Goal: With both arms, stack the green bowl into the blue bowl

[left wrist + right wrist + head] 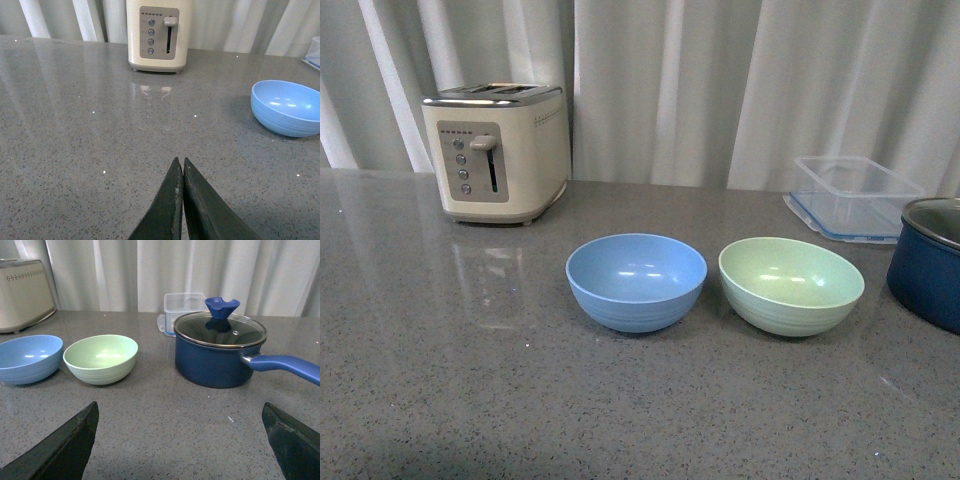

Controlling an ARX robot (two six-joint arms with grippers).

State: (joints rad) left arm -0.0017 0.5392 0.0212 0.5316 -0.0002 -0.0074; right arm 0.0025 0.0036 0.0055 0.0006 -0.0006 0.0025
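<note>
Bowls stand upright and empty on the bench [470, 380], the green bowl [791, 285] just beside the blue bowl [636, 282] on your right, a small gap between them. Your left hand [180, 163] is pressed together and your right hand [180, 412] is spread wide; neither holds anything. Mind the dark pot [928, 265] near the green bowl, since a wide approach could clip it. Unsteadied, the blue bowl may skid on the smooth bench.

A cream two-slot toaster [498, 150] stands at the back of the speckled grey counter [470, 390]. A clear plastic box [855, 192] sits behind a glass-lidded navy saucepan [217, 357].
</note>
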